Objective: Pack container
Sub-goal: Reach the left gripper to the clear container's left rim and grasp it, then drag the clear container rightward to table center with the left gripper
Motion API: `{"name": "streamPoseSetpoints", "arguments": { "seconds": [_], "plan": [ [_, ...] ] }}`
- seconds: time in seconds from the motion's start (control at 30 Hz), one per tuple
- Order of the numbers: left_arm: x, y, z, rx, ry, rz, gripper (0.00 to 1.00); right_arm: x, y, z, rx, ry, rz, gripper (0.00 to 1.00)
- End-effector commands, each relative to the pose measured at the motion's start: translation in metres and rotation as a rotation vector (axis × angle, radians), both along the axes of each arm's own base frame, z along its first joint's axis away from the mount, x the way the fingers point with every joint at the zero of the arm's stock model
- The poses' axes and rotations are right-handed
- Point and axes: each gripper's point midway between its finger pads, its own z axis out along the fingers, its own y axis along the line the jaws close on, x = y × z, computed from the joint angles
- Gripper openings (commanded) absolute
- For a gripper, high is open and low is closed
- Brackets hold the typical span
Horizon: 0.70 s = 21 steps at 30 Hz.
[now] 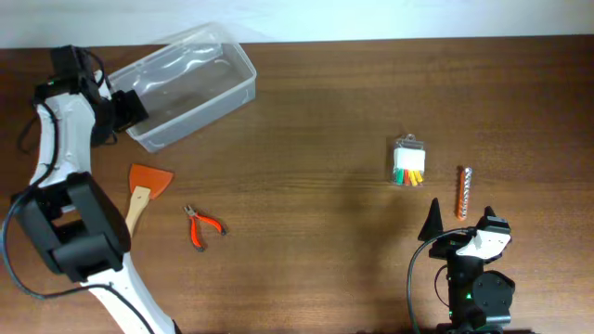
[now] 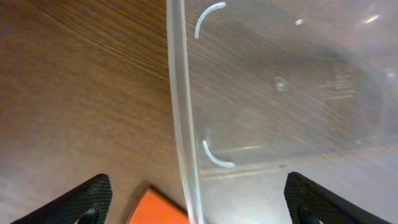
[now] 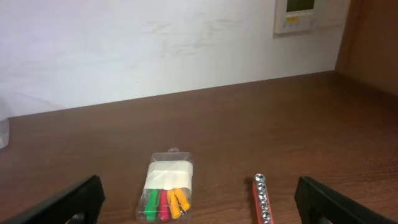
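Two wide-spread claws: left claw (image 2: pixel 198 190) astride the container (image 2: pixel 280 81) rim, right claw (image 3: pixel 199 190) far off.

Brown wooden tabletop (image 1: pixel 316 121): orange-bladed scraper (image 1: pixel 147 186) at 9 o'clock, red-handled pliers (image 1: pixel 201 226) nearby; packet of coloured pieces (image 1: pixel 408 162) and red bit strip (image 1: pixel 463 192) at 3 o'clock.
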Motion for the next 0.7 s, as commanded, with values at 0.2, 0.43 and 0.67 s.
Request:
{"name": "streamPoseSetpoints", "arguments": {
  "seconds": [0.2,0.43,0.67],
  "plan": [
    [0.012,0.001,-0.018,-0.040,-0.013,0.072,0.51,0.000,-0.001,-0.003,-0.003,0.004,-0.002,0.99],
    [0.012,0.002,-0.018,-0.042,-0.016,0.080,0.21,0.000,-0.001,-0.003,-0.003,0.004,-0.002,0.99],
    [0.015,-0.001,-0.017,-0.082,-0.029,0.134,0.02,0.000,-0.001,-0.003,-0.003,0.004,-0.002,0.99]
  ]
}}
